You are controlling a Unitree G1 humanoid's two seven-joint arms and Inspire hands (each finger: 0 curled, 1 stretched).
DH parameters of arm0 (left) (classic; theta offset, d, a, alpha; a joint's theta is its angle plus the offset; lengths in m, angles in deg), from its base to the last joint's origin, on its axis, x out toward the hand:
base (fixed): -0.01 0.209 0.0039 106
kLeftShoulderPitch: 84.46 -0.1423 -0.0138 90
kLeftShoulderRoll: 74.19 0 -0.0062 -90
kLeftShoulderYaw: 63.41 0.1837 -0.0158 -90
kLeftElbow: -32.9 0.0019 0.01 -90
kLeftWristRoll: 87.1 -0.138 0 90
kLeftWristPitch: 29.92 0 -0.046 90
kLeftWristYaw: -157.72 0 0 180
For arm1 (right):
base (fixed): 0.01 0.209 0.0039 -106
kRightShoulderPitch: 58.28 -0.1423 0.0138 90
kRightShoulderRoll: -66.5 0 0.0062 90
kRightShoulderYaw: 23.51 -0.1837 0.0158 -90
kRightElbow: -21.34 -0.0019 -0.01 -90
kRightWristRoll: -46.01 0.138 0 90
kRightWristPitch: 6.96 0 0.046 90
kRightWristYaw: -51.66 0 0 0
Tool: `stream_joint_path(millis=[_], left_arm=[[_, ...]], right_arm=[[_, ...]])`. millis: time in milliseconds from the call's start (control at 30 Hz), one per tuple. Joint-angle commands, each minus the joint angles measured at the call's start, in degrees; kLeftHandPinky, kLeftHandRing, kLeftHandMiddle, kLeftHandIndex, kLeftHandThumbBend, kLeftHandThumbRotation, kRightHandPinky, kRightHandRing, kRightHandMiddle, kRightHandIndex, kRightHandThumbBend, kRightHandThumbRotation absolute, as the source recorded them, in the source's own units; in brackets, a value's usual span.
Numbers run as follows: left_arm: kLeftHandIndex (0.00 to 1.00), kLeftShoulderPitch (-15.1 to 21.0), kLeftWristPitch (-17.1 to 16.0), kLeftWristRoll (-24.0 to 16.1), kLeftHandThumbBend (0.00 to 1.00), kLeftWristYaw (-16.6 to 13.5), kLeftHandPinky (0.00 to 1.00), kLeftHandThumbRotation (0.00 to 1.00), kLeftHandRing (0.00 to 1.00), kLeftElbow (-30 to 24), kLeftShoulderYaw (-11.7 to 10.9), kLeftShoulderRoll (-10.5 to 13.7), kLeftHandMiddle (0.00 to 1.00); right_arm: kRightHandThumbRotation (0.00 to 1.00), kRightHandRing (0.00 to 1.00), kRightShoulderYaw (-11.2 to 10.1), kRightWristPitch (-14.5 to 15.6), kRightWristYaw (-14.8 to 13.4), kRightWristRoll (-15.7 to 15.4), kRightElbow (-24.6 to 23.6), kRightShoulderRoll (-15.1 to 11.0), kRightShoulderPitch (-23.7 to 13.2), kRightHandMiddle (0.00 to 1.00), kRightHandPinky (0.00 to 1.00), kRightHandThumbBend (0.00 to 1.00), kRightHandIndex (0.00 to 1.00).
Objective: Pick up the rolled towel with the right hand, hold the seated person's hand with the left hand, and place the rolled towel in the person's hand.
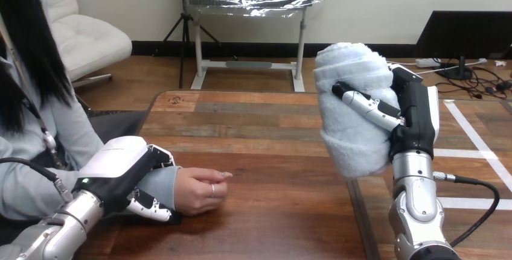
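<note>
Pale rolled towel (pixel 353 112) held up.
Right hand (pixel 416 118) curls round it; left hand (pixel 118 164) wraps the person's wrist (pixel 162 183) on the tabletop (pixel 272 145).

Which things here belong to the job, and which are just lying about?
Part of the job:
- towel, rolled, held up in the right hand
- person's hand, resting on the table
- left hand, fingers curled round the person's wrist

Just there:
- table, which merely bears the rest
</note>
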Motion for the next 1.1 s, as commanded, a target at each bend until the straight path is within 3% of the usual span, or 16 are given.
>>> stream_joint_path(millis=[0, 567, 1067], left_arm=[[0.43, 2.5, -1.89, 0.22, 0.97, -2.45, 0.3, 0.21, 0.34, -3.67, -0.08, 0.79, 0.4], [0.42, 2.74, -4.51, -0.51, 0.97, -4.38, 0.3, 0.25, 0.33, -5.2, -0.34, 0.99, 0.39], [0.41, 2.77, -6.02, 0.63, 0.99, -3.58, 0.3, 0.27, 0.32, -8.9, -1.53, 0.91, 0.38]], right_arm=[[0.0, 0.34, 0.73, -1.76, -0.45, -1.01, -1.16, -1.14, -3.84, 0.41, 0.3, 0.73, 0.4], [0.0, 0.36, 0.41, -1.08, 1.29, -1.67, 1.41, -0.9, -4.12, 0.43, 0.32, 0.76, 0.41], [0.0, 0.33, 0.54, 0.62, 4.16, -1.98, 3.82, -0.38, -4.23, 0.42, 0.29, 0.77, 0.44]])
